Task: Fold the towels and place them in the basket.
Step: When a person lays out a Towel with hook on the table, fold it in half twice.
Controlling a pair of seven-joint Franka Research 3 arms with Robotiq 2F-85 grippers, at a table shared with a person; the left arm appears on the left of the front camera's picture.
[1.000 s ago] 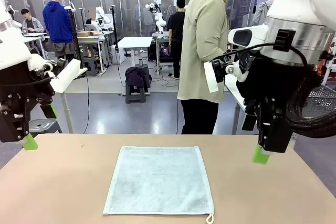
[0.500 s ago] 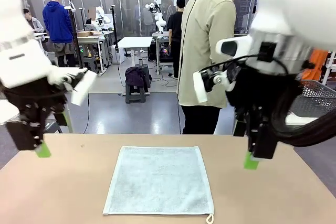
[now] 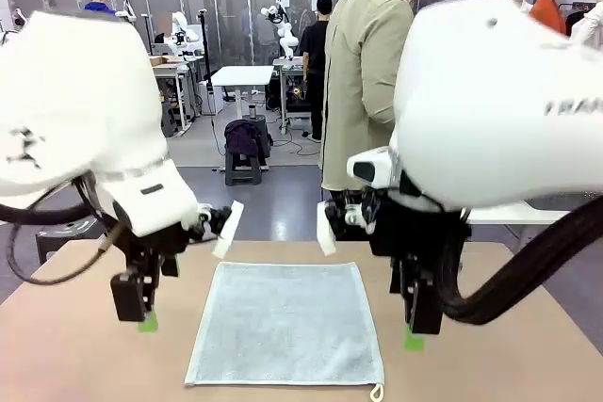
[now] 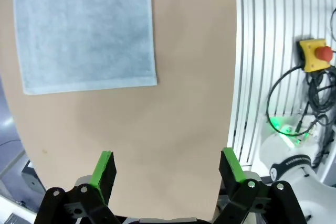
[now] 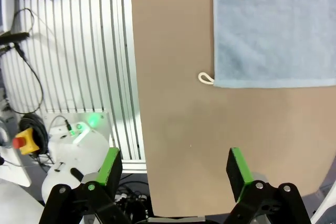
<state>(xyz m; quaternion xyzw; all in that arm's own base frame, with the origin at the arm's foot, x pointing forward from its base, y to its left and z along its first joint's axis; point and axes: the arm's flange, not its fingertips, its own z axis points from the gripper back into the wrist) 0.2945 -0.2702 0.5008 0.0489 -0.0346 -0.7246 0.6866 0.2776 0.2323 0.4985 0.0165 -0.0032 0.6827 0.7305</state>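
Left gripper (image 4: 167, 161) and right gripper (image 5: 174, 158) spread, flanking our towel (image 3: 285, 323).
Right wrist view adds its white loop (image 5: 205, 78); front, a person (image 3: 363, 72).

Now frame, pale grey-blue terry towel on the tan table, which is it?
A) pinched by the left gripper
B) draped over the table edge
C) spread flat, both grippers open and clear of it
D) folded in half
C: the pale grey-blue terry towel lies spread flat on the tan table, while the left gripper and right gripper stand open over bare tabletop beside it.
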